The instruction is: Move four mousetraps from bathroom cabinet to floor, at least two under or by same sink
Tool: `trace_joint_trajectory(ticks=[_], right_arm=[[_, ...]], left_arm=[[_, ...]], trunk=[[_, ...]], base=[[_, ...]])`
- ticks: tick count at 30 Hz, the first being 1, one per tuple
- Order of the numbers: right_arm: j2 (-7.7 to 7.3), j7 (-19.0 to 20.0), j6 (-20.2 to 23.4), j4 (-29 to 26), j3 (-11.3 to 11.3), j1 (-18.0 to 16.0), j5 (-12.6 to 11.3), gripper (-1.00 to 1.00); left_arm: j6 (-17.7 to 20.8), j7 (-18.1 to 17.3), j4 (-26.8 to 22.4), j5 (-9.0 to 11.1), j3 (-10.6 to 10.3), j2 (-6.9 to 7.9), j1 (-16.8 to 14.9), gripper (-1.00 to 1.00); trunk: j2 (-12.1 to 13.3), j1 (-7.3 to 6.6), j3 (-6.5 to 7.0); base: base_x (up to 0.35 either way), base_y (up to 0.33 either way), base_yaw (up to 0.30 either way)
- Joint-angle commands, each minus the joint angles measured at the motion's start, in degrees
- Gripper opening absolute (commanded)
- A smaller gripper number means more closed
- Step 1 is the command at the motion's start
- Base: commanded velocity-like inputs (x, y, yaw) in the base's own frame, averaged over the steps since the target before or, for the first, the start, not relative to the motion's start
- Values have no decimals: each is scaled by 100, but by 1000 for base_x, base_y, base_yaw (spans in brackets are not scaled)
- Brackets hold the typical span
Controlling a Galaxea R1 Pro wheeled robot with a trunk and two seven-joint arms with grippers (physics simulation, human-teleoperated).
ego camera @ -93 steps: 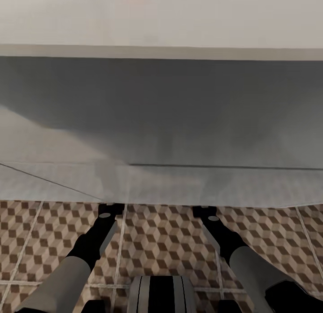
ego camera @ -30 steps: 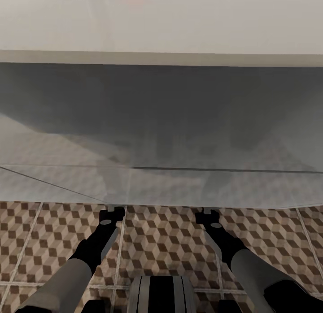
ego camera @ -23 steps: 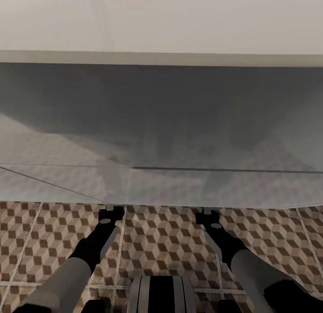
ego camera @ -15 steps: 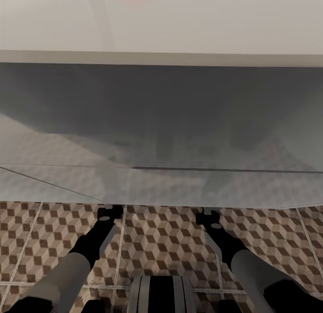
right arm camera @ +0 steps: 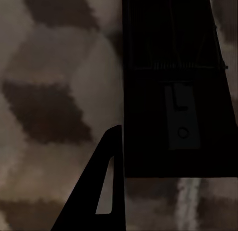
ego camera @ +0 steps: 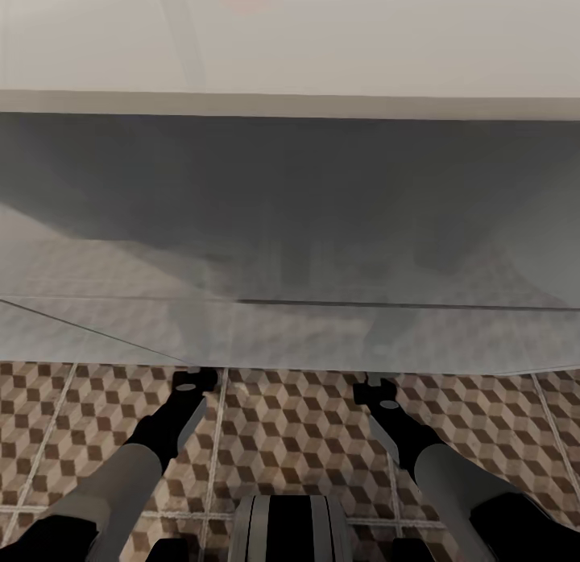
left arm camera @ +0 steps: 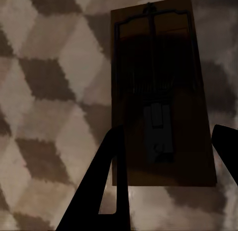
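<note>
Close in under the wide white rectangular sink (ego camera: 290, 47), with its grey shadowed underside hanging over the bathroom floor of brown, beige and white cube-patterned tiles (ego camera: 298, 433).

Both dark arms stretched forward and down in the head view, tips right at the sink's front edge line. Left gripper (ego camera: 196, 377) low over the tiles, to the left of a pale grout line; right gripper (ego camera: 372, 385) level with it, well apart to the right.

Down at the left wrist: a flat rectangular dark-brown mousetrap board with thin wire parts (left arm camera: 158, 92) seen against the cube tiles, one dark finger (left arm camera: 106, 186) beside its long edge, the other finger showing past the opposite long edge. Jaws on either side of the board. Whether the pads touch the wood, cannot tell.

Over at the right wrist: a second dark-brown mousetrap board with wire spring and small metal plate (right arm camera: 173, 87), deep in shadow, seen against the tiles near a pale grout line. One dark finger (right arm camera: 101, 186) just beside its long edge, the other finger out of frame. Right gripper's opening: cannot tell from these views.

Both traps seen against the same patterned floor, in the dark patch below the sink.
</note>
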Motion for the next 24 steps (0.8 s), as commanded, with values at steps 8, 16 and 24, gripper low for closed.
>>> trace_joint_trajectory(ticks=[8,16,24], right_arm=[[-3,-34,-6,39,-1,-7,-110,-100],[-5,-27,-12,229,-6,-100,-325,-100],[-6,-17,-22,298,-6,-127,-371,-100]], left_arm=[[27,47,241,49,-43,44,-78,-100],[-38,46,581,19,-41,78,-197,-100],[-45,46,624,19,-41,82,-210,-100]], trunk=[[-1,-1,-3],[-1,-1,-3],[-1,-1,-3]], base=[[0,0,0],[0,0,0],[0,0,0]])
